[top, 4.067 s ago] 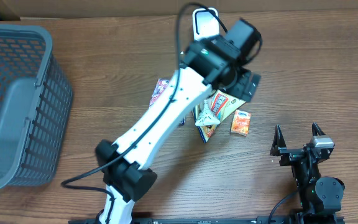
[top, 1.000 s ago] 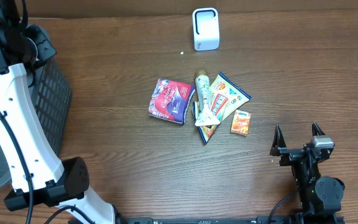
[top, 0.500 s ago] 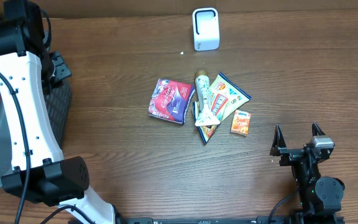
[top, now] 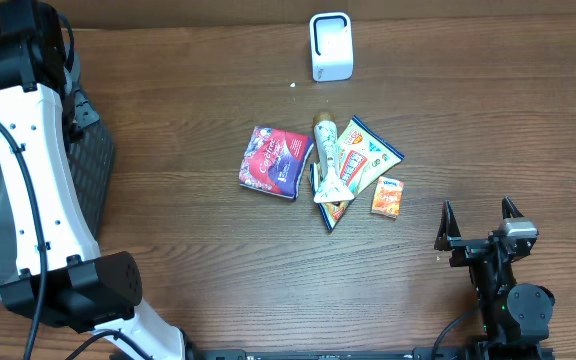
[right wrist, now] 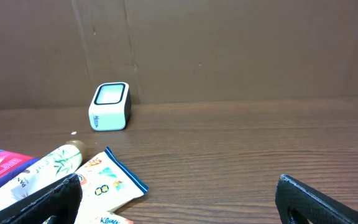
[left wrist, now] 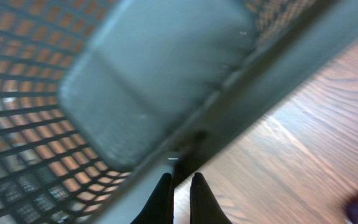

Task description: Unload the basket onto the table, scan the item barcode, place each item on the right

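Far left: left arm over the mesh basket (top: 93, 176). Left gripper (left wrist: 180, 182) is just above the basket rim, jaws clenched together, nothing between them. Wood table (top: 188, 90) below.

Centre: items in a loose pile. Red-blue packet (top: 276, 162) sits left of the pile. Tube (top: 325, 145) is just beside it, with the yellow-green packet (top: 366, 160) touching the tube on the right and a small orange packet (top: 388, 197) just beside that, lower right. Cannot tell which item is the scan target. White scanner (top: 331, 46) stands at the back edge, apart from the pile.

Lower right: right gripper (top: 477, 215) is near the front edge, jaws spread wide, holding nothing, well apart from the items.
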Robot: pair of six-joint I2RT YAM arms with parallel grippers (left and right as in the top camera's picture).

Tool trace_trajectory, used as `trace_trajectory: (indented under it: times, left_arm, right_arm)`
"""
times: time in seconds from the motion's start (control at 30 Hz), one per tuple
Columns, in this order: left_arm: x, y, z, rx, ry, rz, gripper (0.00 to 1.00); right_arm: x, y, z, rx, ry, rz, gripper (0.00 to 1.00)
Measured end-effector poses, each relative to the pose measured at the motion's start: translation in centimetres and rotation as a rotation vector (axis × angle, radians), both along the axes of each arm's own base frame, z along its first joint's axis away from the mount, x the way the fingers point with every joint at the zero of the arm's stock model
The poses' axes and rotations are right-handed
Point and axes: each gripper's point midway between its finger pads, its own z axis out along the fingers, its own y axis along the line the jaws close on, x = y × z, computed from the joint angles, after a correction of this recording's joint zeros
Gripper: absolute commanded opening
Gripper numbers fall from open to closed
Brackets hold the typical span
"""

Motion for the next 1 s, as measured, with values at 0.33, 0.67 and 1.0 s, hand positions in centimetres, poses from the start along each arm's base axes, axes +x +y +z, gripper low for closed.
trace_trajectory:
  times: [0.33, 0.67, 1.0]
  left_arm:
    - [2.5, -5.4, -0.9, -0.284, -0.076, -0.25, 0.04]
    - [0.2, -2.3, -0.9, -0.126, 0.023, -0.123, 0.04]
    - [0.1, -1.8, -2.1, -0.109, 0.055, -0.1, 0.04]
  right_arm:
    - [0.0, 0.0, 0.0, 0.0, 0.0, 0.0, 1.0]
    - [0.0, 0.0, 0.0, 0.0, 0.0, 0.0, 1.0]
    - [0.0, 0.0, 0.0, 0.0, 0.0, 0.0, 1.0]
